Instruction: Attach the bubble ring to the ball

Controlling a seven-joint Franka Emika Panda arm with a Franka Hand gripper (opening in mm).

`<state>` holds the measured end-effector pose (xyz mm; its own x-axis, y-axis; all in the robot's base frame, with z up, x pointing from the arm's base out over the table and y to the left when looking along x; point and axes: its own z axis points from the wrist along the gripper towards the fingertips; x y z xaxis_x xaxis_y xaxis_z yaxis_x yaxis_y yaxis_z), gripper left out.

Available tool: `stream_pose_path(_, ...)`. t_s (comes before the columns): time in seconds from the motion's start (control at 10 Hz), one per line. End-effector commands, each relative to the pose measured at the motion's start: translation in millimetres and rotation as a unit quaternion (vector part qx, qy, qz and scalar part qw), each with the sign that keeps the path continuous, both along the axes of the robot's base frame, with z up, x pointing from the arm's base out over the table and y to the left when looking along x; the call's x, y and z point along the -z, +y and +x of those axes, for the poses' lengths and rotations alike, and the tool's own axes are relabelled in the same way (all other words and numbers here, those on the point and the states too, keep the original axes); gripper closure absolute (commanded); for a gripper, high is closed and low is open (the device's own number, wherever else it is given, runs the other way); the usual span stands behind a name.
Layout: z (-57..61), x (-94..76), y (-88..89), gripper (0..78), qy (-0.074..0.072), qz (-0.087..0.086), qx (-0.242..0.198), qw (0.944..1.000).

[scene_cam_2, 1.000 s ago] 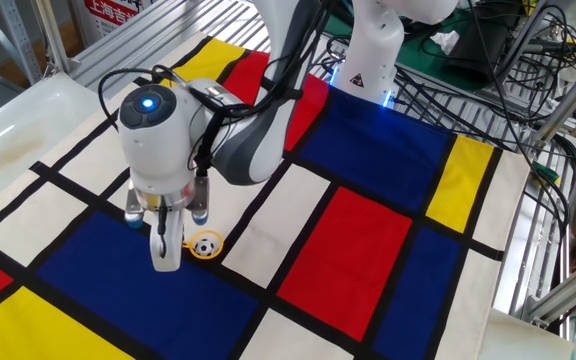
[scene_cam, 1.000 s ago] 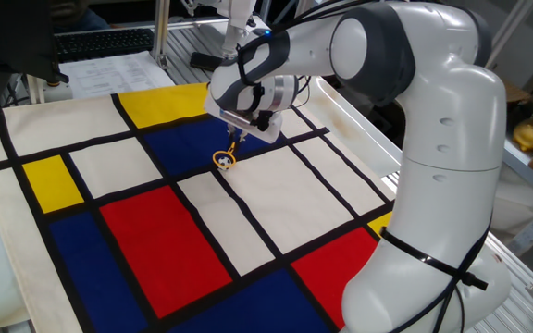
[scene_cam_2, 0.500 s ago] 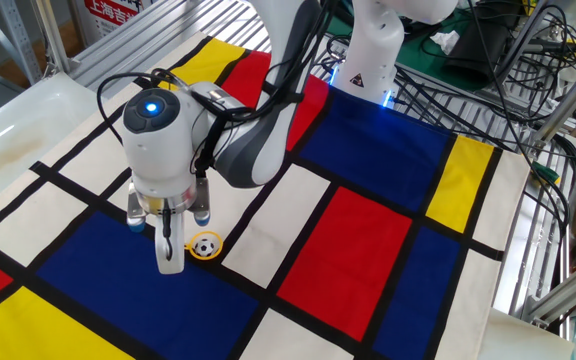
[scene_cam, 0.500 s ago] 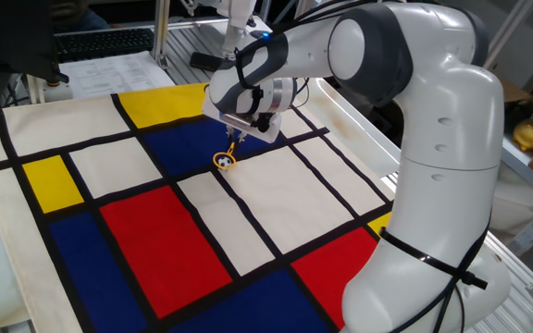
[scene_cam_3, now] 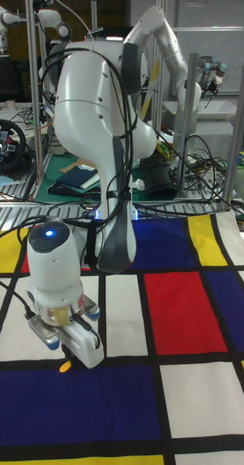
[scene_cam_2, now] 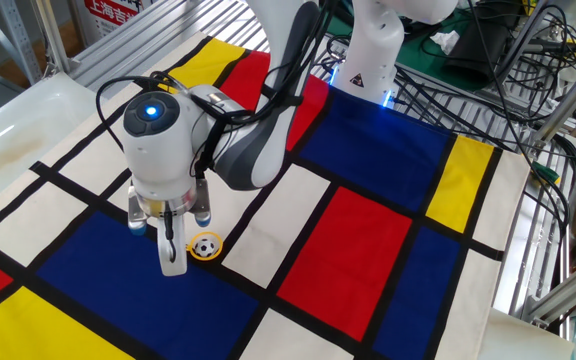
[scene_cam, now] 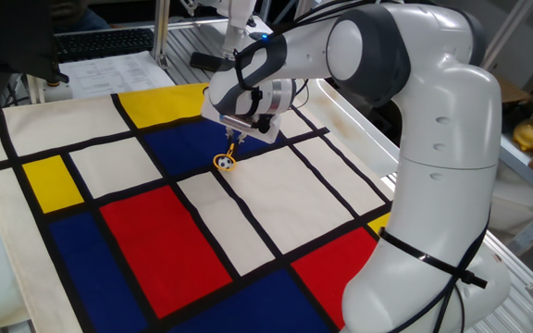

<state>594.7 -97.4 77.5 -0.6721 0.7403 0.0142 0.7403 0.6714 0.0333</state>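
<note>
Hung low over the checked cloth (scene_cam_2: 368, 230) on the desk (scene_cam_2: 28, 110): the end effector (scene_cam_2: 171, 262), fingers pointing down, nearly closed on the orange handle of the bubble ring. Lay just beside its fingertips, in the other fixed view to the right: the ball (scene_cam_2: 204, 245), white with black patches, sitting inside the orange loop of the bubble ring (scene_cam_2: 211, 252). Rested on a black stripe at the corner of a blue square and a white one. Seen in one fixed view directly below the end effector (scene_cam: 233, 139): the ball (scene_cam: 222, 162) within the ring (scene_cam: 227, 157), the short orange handle running up toward the fingers, gripped between them. Showed in the tall fixed view only as an orange bit (scene_cam_3: 64, 366) poking out beside the end effector (scene_cam_3: 84, 356). Glowed blue on top of the wrist: a round light (scene_cam_2: 147, 110). Stood far behind the end effector at the upper edge of the other fixed view: a red and white sign (scene_cam_2: 118, 8), its characters too small to read.
</note>
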Motion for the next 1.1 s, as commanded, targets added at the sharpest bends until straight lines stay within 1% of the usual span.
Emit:
stream_pose_path(0.1,1.7,1.2,0.2,76.4,-0.005,-0.003,-0.012,0.9999)
stream_pose_path(0.2,1.7,1.2,0.2,0.1,-0.005,-0.003,-0.013,0.9999)
stream_pose_path(1.1,1.7,1.2,0.2,0.1,-0.005,-0.003,-0.013,0.9999)
